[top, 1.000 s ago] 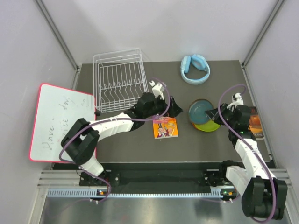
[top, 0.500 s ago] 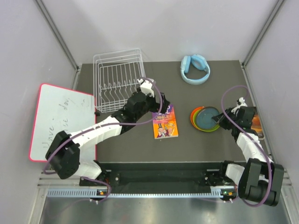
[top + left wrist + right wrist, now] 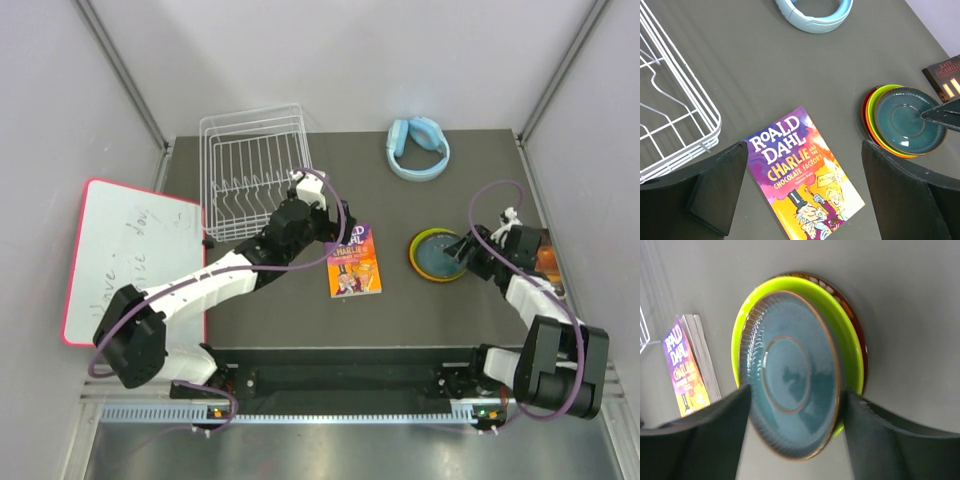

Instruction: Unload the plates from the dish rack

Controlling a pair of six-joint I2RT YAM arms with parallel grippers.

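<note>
The left gripper (image 3: pixel 802 146) is hanging, jaws wide apart, over a paperback (image 3: pixel 802 175) on the dark grey table (image 3: pixel 790 60), the rack (image 3: pixel 250 180) sitting just beyond to its left and blue headphones (image 3: pixel 418 148) lying farther off towards the pale walls (image 3: pixel 350 60). The right gripper (image 3: pixel 796 390) is hovering, jaws spread, over the plates (image 3: pixel 440 255), which are sitting stacked on the table right beneath it. The dark green plate (image 3: pixel 790 375) is hiding most of the lime one (image 3: pixel 850 347) and all but thin rims of the two beneath; whether a finger is touching it is unclear.
</note>
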